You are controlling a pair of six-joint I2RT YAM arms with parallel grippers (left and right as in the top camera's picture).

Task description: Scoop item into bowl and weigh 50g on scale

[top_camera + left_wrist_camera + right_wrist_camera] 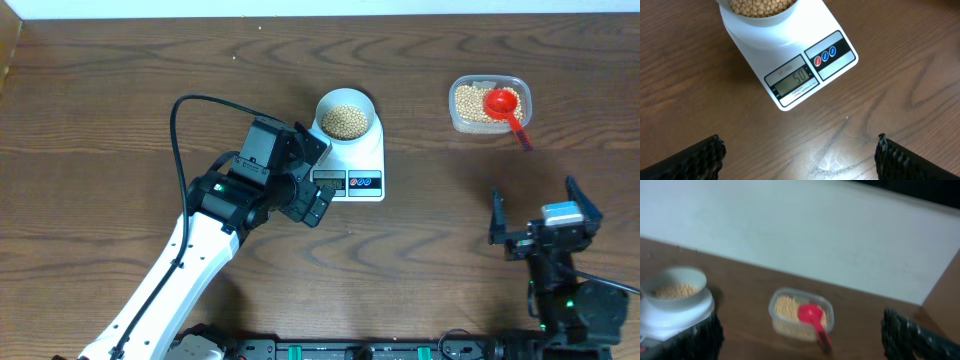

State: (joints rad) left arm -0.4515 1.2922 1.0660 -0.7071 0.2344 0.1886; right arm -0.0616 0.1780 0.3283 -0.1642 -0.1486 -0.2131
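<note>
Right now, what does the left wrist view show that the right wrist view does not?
Only left wrist: the display, reading 50, and the red and blue buttons. Only right wrist: the tub of beans with the red scoop in it. Both: the bowl of beans on the scale, on the table.

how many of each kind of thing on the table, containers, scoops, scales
containers: 2, the bowl and the clear tub
scoops: 1, the red scoop
scales: 1, the scale
total: 4
</note>
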